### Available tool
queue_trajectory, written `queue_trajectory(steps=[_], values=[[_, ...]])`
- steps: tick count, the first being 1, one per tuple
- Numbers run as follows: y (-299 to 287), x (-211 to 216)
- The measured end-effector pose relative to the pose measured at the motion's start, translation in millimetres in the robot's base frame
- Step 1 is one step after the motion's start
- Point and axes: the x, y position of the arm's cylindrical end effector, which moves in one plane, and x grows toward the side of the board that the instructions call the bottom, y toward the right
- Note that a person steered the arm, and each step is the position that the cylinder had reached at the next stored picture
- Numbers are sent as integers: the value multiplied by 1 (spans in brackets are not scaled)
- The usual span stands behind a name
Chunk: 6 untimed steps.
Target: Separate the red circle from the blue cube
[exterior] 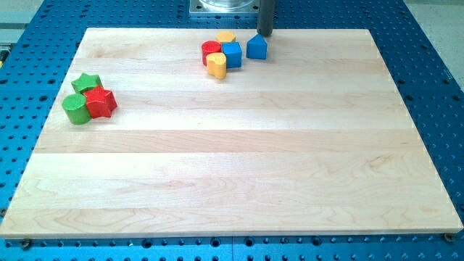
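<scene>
The red circle (pixel 212 51) sits near the view's top centre, touching the left side of the blue cube (pixel 231 54). A yellow block (pixel 226 37) lies just above them and a yellow heart-shaped block (pixel 217 66) just below. A second blue block with a pointed top (pixel 257 47) lies a little to the right of the cube, apart from it. My tip (pixel 264 34) stands at the board's top edge, just above and right of that second blue block, and to the right of the cluster.
At the view's left, a green star (pixel 87 83), a green round block (pixel 75 109) and a red star (pixel 100 102) sit bunched together. The wooden board (pixel 232 167) lies on a blue perforated table. A metal base (pixel 225 7) stands at the view's top.
</scene>
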Motion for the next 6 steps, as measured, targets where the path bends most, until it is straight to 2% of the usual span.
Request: queue_trajectory(steps=[6], values=[[-16,3]])
